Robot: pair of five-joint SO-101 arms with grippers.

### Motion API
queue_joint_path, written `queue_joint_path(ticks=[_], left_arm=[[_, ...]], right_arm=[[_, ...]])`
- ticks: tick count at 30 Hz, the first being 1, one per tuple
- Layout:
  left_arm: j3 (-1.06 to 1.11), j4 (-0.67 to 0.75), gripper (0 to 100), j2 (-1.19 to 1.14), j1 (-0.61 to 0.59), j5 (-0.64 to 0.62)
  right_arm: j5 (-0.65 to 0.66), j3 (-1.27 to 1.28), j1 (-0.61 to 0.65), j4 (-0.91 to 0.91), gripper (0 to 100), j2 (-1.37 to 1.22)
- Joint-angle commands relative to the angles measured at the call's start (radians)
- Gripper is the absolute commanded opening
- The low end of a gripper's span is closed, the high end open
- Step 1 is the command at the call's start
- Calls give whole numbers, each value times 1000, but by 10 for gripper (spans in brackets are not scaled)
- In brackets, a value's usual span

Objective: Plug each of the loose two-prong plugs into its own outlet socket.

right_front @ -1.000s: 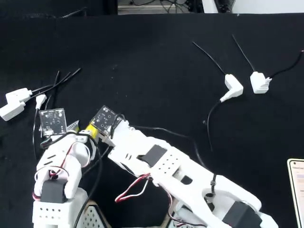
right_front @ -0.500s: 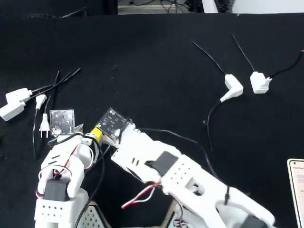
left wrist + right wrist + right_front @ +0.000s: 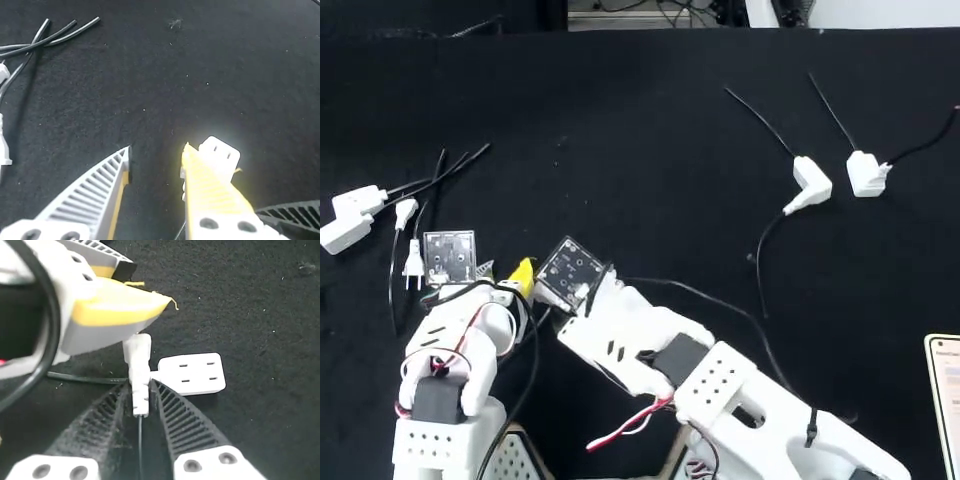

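Progress: part done, as judged; two plugs are seen seated in their sockets at far right, so the other insertions are left to do.
Right gripper (image 3: 140,386): near centre; dark fingers (image 3: 172,407) pressed in on the plug (image 3: 137,356), pinching it low on the body where the cord leaves.
Plug: raised in that pinch, just left of the outlet (image 3: 192,372), prongs not in its slots.
Outlet: flat on the black table (image 3: 640,130), slots up and unfilled.
Left gripper (image 3: 155,152): near left; fingers part open and holding nothing, the yellow finger (image 3: 210,192) close beside the outlet and the plug tip.
Small plug (image 3: 412,266): loose, just left of the left gripper.
Left cord ends (image 3: 345,232): loose, far left.
Right cord ends (image 3: 810,180): loose, far right, well apart from both grippers.
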State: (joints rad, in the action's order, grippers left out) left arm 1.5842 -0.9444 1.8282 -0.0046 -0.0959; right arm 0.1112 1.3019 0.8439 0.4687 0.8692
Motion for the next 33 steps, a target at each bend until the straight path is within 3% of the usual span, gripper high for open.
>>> queue_joint_path(ticks=[1,26,33], left_arm=[[10,18,177,-2,13,12],[38,37,177,-2,24,12],[59,44,177,-3,82,68]], right_arm=[[-37,-13,11,-37,11,36],[-37,-5,28,-77,11,38],[-35,-5,54,-75,11,38]])
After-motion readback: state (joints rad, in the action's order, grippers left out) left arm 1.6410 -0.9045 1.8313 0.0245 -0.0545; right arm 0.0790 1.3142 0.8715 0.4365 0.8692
